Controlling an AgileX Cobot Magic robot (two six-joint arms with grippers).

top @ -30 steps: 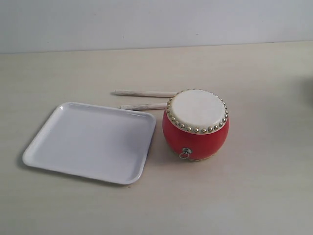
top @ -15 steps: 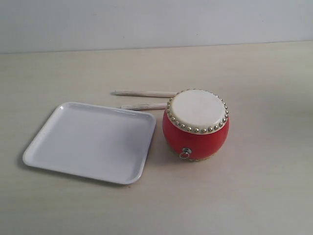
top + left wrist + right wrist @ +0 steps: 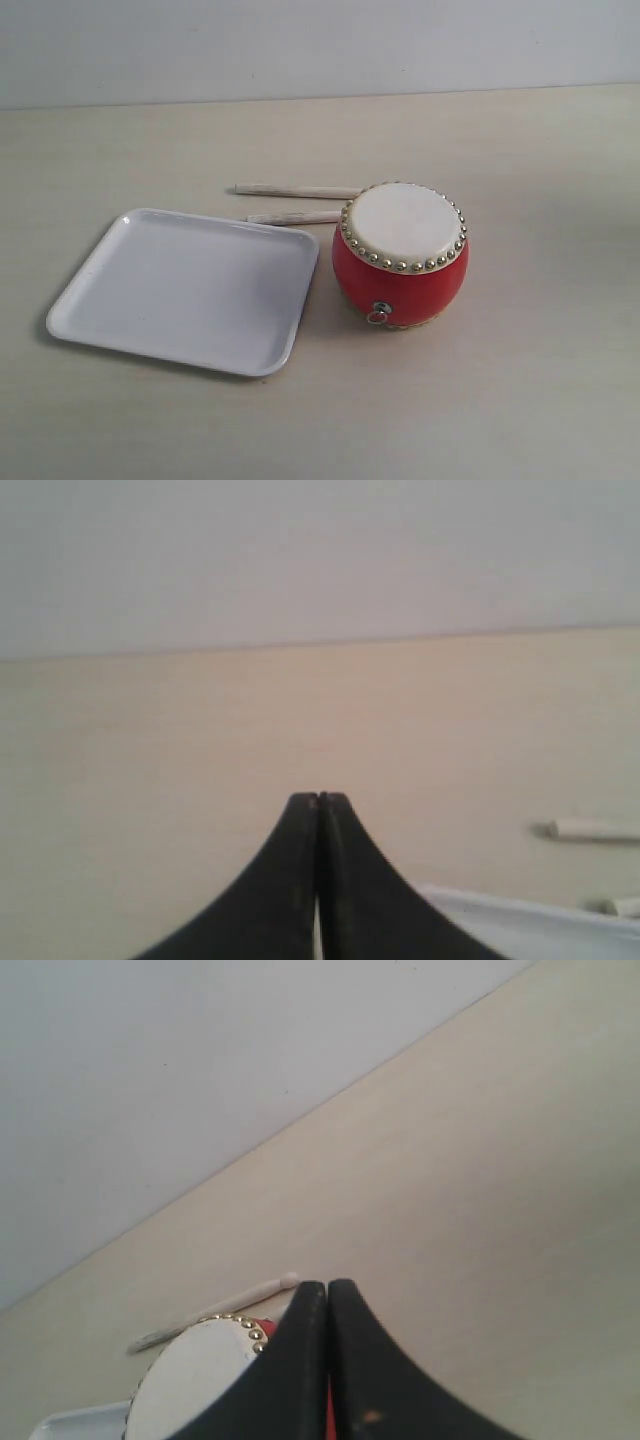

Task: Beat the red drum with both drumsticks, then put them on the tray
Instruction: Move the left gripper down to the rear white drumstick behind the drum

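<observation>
The red drum (image 3: 402,255) with its cream skin and brass studs stands upright right of the white tray (image 3: 180,290). Two pale drumsticks (image 3: 296,190) (image 3: 293,217) lie side by side on the table behind the tray, their right ends hidden by the drum. Neither gripper shows in the exterior view. In the left wrist view my left gripper (image 3: 319,800) is shut and empty, with the tray's rim (image 3: 520,912) and a drumstick end (image 3: 590,829) off to one side. My right gripper (image 3: 327,1288) is shut and empty, with the drum (image 3: 195,1370) and one drumstick (image 3: 215,1312) beyond it.
A light wooden table (image 3: 520,400) carries everything, and a plain white wall (image 3: 320,45) rises behind its far edge. Nothing else stands on the table.
</observation>
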